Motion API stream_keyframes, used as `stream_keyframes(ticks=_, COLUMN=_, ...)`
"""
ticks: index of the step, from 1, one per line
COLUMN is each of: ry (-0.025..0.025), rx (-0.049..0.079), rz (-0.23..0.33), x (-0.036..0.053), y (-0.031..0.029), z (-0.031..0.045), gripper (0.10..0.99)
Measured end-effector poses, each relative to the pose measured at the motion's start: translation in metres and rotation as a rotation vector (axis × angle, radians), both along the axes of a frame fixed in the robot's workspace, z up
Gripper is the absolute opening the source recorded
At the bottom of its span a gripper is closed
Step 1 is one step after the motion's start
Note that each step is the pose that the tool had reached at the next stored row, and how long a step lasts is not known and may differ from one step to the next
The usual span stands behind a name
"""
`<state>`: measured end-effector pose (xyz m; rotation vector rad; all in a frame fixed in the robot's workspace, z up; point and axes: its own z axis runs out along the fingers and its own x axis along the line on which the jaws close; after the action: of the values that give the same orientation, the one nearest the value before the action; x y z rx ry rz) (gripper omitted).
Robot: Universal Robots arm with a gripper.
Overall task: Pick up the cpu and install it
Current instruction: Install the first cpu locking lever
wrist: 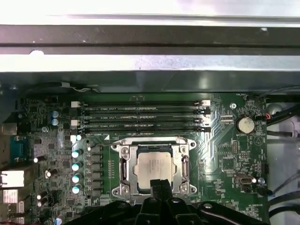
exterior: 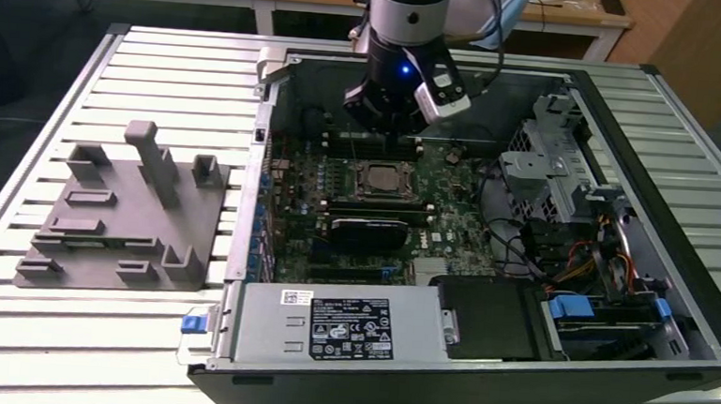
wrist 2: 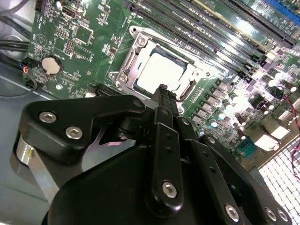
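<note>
- Hovering just above the motherboard (wrist: 225,154), the gripper (wrist: 160,183) has its fingers pinched together, and in the first wrist view there's apparently nothing between them.
- The cpu (wrist: 152,165) sits flat in the socket frame (wrist: 123,164), right under the fingertips, probably not touching them.
- Memory slots (wrist: 140,115) run just beyond the socket.
- The grey fixture (exterior: 122,216) lies well off to the side, outside the computer case (exterior: 474,397).

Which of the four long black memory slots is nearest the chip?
The long black slot along the socket frame of the silver square chip; others lie beyond.
</note>
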<state>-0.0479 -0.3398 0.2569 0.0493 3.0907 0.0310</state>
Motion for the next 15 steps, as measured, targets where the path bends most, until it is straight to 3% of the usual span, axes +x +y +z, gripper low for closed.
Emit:
stream_keyframes(ticks=7, ry=0.0000, rx=0.000, rz=0.000, x=-0.0066, y=0.0037, z=-0.0061, gripper=0.106)
stream_keyframes(ticks=15, ry=0.0001, rx=0.000, rz=0.000, x=-0.0274, y=0.0038, z=-0.0100, gripper=0.106)
